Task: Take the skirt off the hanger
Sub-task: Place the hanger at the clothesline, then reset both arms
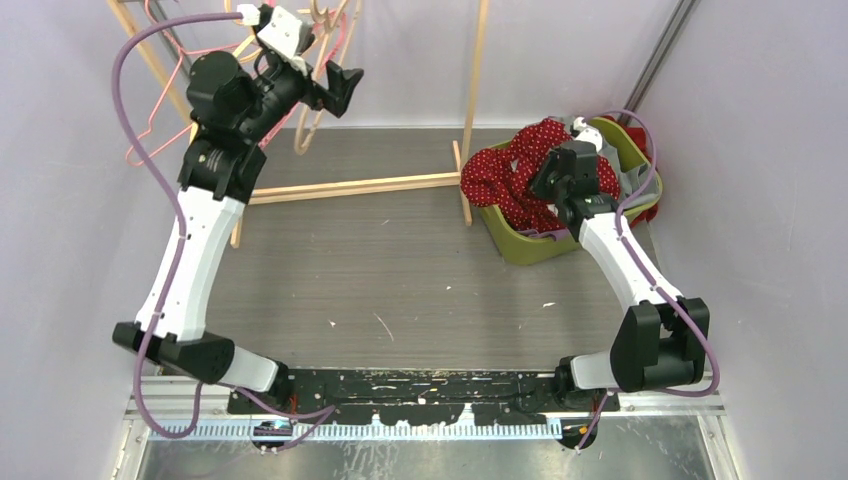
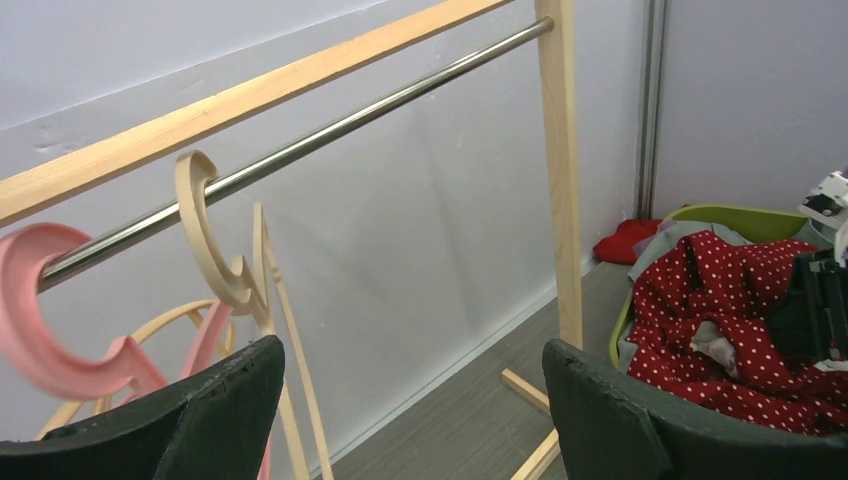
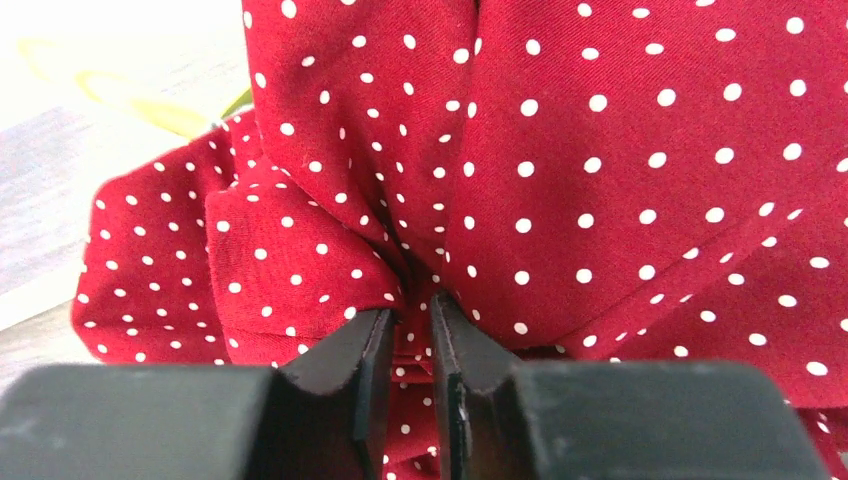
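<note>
two arms work at one grey table (image 1: 400, 280). the left gripper (image 1: 345, 90) is raised at the far left beside the clothes rack (image 1: 350, 187), its jaws spread wide with nothing between them. the right gripper (image 3: 412, 325) reaches down into the bin (image 1: 520, 250) at the far right. its jaws stand only narrowly apart, with a fold of cloth showing in the gap, and whether they pinch it or stand loose cannot be told. there is one rack, a pale wood frame with one metal rail (image 2: 350, 135) under its top bar. in the left wrist view two hooks sit on that rail, one of a wooden hanger (image 2: 205, 235) and one of a pink hanger (image 2: 40, 340) just to its left. both hangers are bare. from above, more pink and wooden loops bunch together there, too tangled to count. there is one bin, olive green. in it lies the skirt (image 1: 500, 170), one piece, dark red with small white dots, heaped up and spilling over the bin's left rim, well apart from the hangers. under and behind it in the bin lies one grey cloth (image 1: 640, 185). one plain red cloth (image 2: 622, 240) shows at the bin's far side, and whether it lies inside the bin or behind it cannot be told.
</note>
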`<action>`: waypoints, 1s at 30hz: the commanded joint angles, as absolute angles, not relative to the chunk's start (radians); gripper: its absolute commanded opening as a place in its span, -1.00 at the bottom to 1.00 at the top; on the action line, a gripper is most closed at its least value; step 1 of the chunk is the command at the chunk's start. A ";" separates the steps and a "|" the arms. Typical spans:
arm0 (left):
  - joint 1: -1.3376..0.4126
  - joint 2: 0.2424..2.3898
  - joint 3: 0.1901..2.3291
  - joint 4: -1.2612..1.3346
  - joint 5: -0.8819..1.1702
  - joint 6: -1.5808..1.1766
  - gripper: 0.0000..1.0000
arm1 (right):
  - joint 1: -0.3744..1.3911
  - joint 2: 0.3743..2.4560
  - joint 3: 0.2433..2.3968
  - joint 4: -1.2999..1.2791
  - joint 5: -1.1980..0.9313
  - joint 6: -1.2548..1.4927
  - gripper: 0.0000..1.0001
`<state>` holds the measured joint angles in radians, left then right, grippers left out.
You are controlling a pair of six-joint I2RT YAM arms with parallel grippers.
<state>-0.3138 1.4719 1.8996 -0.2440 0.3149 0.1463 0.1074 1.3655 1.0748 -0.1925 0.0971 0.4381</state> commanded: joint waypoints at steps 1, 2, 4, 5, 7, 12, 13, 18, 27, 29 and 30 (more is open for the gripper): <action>-0.309 1.376 1.835 -0.251 0.317 0.167 0.98 | 0.107 1.336 1.154 -0.241 0.129 0.356 -0.44; -0.309 1.358 1.817 -0.250 0.315 0.169 0.98 | 0.107 1.331 1.166 -0.253 0.137 0.341 -0.36; -0.309 1.328 1.788 -0.250 0.312 0.169 0.98 | 0.108 1.317 1.188 -0.272 0.169 0.316 0.27; -0.309 1.314 1.771 -0.252 0.311 0.170 0.99 | 0.109 1.303 1.199 -0.280 0.191 0.303 0.85; -0.309 1.289 1.750 -0.254 0.308 0.172 0.99 | 0.111 1.273 1.217 -0.291 0.214 0.264 1.00; -0.309 1.241 1.707 -0.248 0.312 0.169 1.00 | 0.115 1.213 1.256 -0.338 0.250 0.214 1.00; -0.308 1.236 1.703 -0.244 0.315 0.165 1.00 | 0.116 1.207 1.267 -0.354 0.255 0.213 1.00; -0.310 1.215 1.689 -0.250 0.328 0.156 1.00 | 0.160 1.169 1.317 -0.379 0.293 0.202 1.00; -0.311 1.153 1.632 -0.400 0.337 0.134 0.99 | 0.231 1.221 1.462 -0.515 -0.024 0.171 1.00; -0.311 1.137 1.623 -0.435 0.335 0.127 0.99 | 0.264 1.230 1.475 -0.500 -0.029 0.173 1.00; -0.311 1.131 1.623 -0.449 0.322 0.123 0.99 | 0.300 1.228 1.467 -0.473 0.028 0.188 1.00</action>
<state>-0.3138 1.1706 1.6314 -0.3729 0.3183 0.1528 0.2359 1.2182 1.4216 -0.4946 0.0734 0.1860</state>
